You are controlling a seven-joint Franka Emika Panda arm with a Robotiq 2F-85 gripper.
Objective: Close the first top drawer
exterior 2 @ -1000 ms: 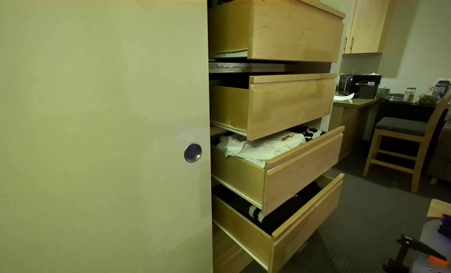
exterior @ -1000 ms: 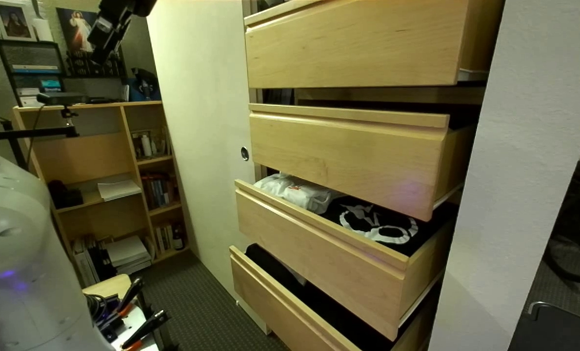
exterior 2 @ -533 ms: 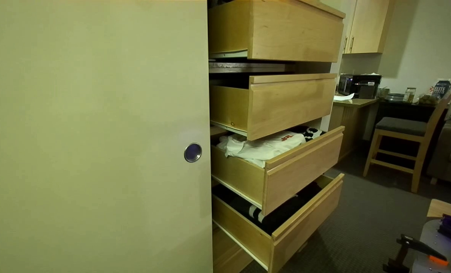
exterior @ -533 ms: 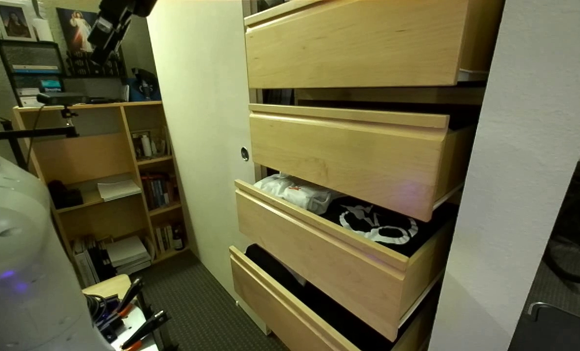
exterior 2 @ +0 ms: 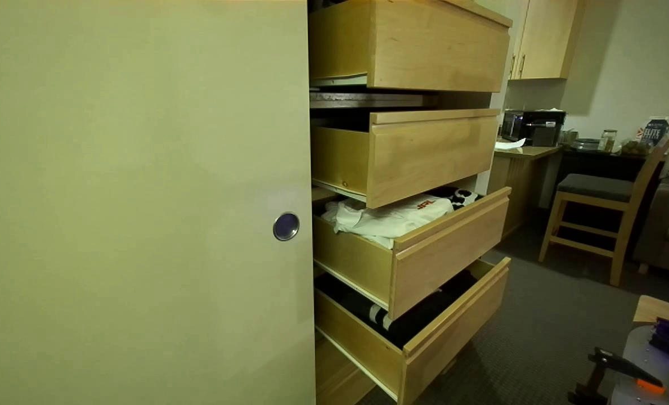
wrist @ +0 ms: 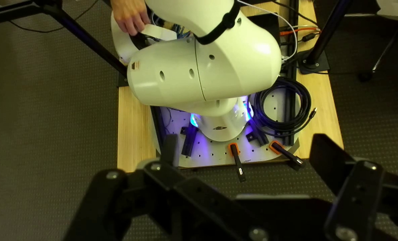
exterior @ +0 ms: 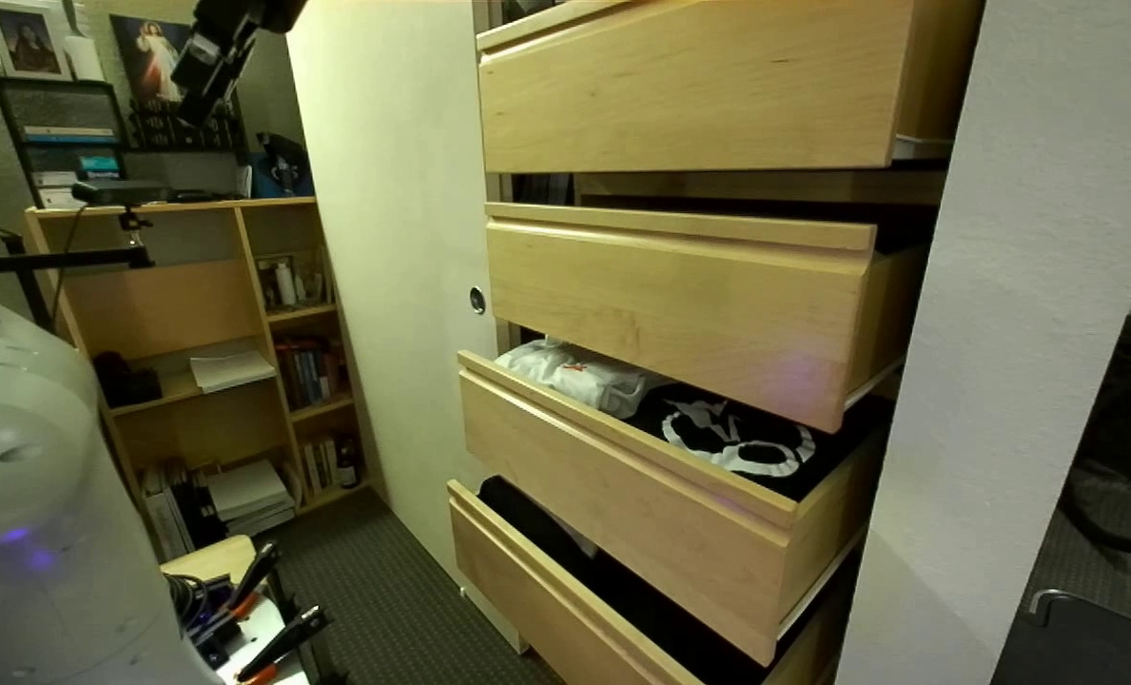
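Observation:
The first top drawer is the topmost pale wooden drawer with a plain flat front; it stands pulled out in both exterior views. Its top rim is partly cut off by the frame edge. My gripper is open with its fingers wide apart and nothing between them in the wrist view. In an exterior view the black gripper hangs at the upper left, apart from the drawers. The wrist view faces back down at the robot's base, so no drawer shows there.
Below, several similar drawers also stand open: the second, the third with clothes, and a lower one. A sliding door and a wall flank them. Clamps stick out from the base table. A person's hand touches the arm.

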